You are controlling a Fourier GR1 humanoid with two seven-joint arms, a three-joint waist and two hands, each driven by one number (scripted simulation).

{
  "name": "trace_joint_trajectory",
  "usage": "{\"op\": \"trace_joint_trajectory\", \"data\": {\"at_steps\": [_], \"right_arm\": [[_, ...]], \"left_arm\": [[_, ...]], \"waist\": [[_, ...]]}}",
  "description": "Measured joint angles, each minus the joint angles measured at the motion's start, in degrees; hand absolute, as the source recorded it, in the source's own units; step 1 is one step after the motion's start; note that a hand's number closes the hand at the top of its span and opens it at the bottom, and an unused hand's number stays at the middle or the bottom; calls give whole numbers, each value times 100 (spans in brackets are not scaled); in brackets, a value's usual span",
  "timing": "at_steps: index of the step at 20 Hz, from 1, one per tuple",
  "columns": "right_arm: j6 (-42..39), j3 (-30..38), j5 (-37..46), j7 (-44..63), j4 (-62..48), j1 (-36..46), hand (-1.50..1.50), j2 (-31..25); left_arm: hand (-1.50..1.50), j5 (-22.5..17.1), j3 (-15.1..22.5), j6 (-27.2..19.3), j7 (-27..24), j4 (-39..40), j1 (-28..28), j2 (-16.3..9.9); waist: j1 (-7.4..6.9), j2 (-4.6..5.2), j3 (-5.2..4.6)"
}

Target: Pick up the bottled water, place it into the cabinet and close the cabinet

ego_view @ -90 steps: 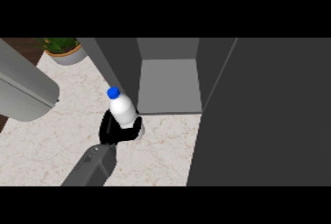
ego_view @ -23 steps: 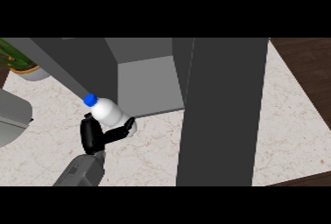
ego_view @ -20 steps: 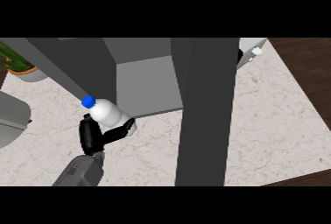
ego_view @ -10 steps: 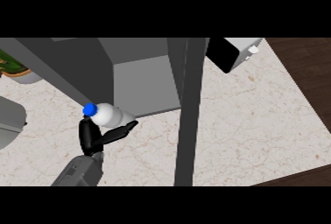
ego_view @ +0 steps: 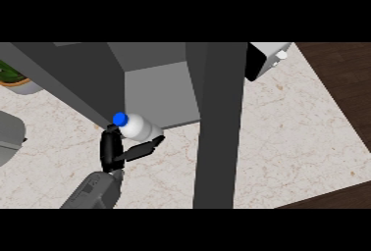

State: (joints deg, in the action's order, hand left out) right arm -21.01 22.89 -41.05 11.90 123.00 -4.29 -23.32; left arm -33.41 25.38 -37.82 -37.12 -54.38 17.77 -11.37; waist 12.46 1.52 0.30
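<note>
Starting at the far left, a potted plant (ego_view: pixel 13 74) sits at the edge of the marbled desk (ego_view: pixel 290 132), with a grey rounded object (ego_view: pixel 10 139) below it, both well clear of the work. Next comes the left hand (ego_view: pixel 119 149), the only hand in view, its fingers and thumb curled round the lower body of the bottled water (ego_view: pixel 136 126); the blue cap tilts up and left. The bottle sits at the mouth of the grey cabinet (ego_view: pixel 163 93), just beside its left wall, not yet inside. The likely trouble is the cap or shoulder catching that left wall or the bottom lip, since the bottle is tilted, which could twist it in the grasp. To the right, the open cabinet door (ego_view: pixel 217 127) stands edge-on like a tall dark slab, screening the right side. Beyond it, a white appliance (ego_view: pixel 267 56) rests by the desk's far corner.
</note>
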Motion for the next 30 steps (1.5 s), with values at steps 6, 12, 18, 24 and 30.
{"op": "trace_joint_trajectory", "data": {"at_steps": [6,12,18,24,30], "right_arm": [[-8,71,17,4,-43,-5,-150,-38],[-47,174,60,9,34,-76,-150,-99],[-142,302,6,52,176,-275,-150,-145],[-284,568,-233,221,683,-784,150,-120],[-499,614,-380,412,926,-1056,150,-50]], "left_arm": [[150,-85,28,-70,51,122,128,39],[150,-249,51,148,70,275,305,196],[150,-405,107,647,57,426,747,561],[150,-591,-80,1738,-102,732,1602,911],[150,-761,46,2592,-216,652,1416,977]], "waist": [[-209,-34,-3],[-429,-62,-25],[-604,-84,-44],[-870,-125,-39],[-1090,-151,-35]]}}
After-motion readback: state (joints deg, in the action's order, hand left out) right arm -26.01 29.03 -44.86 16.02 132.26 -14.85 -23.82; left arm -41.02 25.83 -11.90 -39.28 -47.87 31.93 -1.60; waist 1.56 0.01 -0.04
